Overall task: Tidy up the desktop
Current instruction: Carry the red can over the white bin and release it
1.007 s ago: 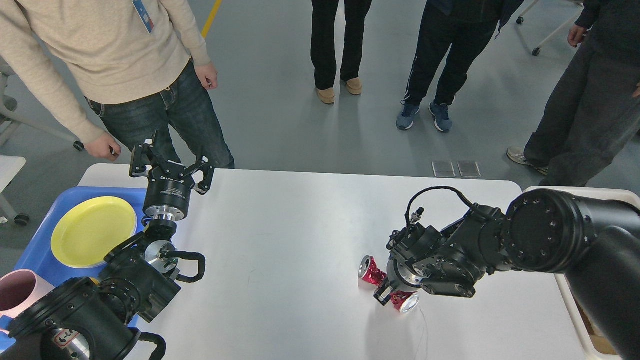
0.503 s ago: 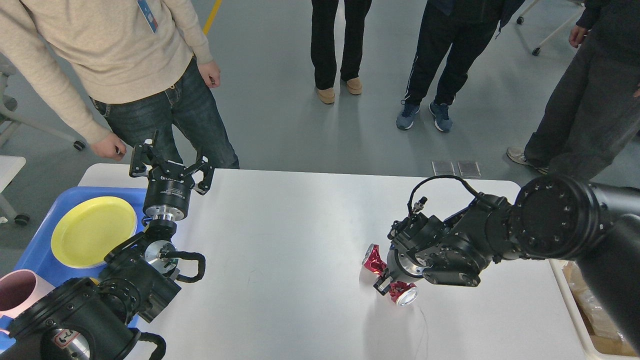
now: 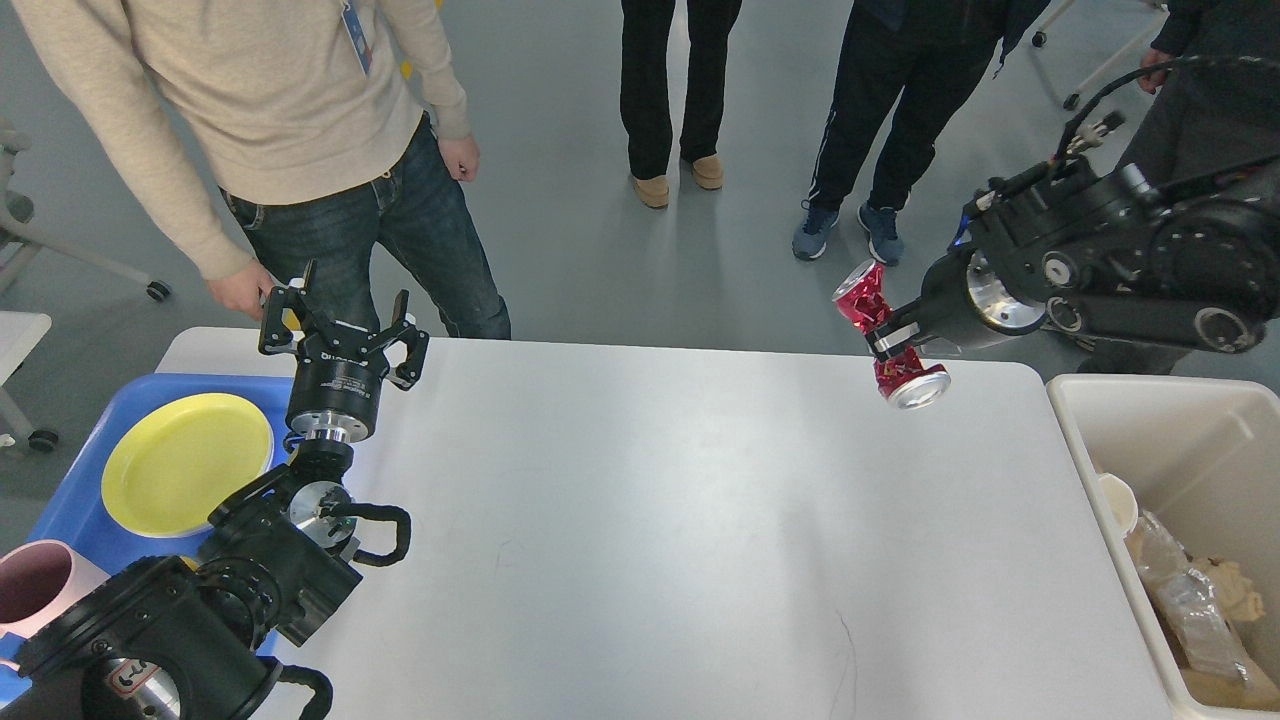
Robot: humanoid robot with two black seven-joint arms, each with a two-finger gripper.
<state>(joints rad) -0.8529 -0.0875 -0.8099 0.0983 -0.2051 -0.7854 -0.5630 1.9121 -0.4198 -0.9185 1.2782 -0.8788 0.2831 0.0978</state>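
Observation:
The white desktop (image 3: 640, 520) fills the middle of the head view. My right gripper (image 3: 888, 338) is shut on a crushed red can (image 3: 885, 335) and holds it in the air over the table's far right corner, to the left of the cream bin. My left gripper (image 3: 335, 325) is open and empty, held level above the table's far left part, beside the blue tray.
A blue tray (image 3: 70, 500) at the left holds a yellow plate (image 3: 185, 462) and a pink cup (image 3: 40, 585). A cream bin (image 3: 1190, 430) at the right holds trash. Several people stand beyond the far edge; one in a beige sweater (image 3: 270, 100) is close to my left gripper.
My right gripper has lifted the red can off the table and carried it up and right toward the bin. The person in beige shifted right. My left arm has not moved.

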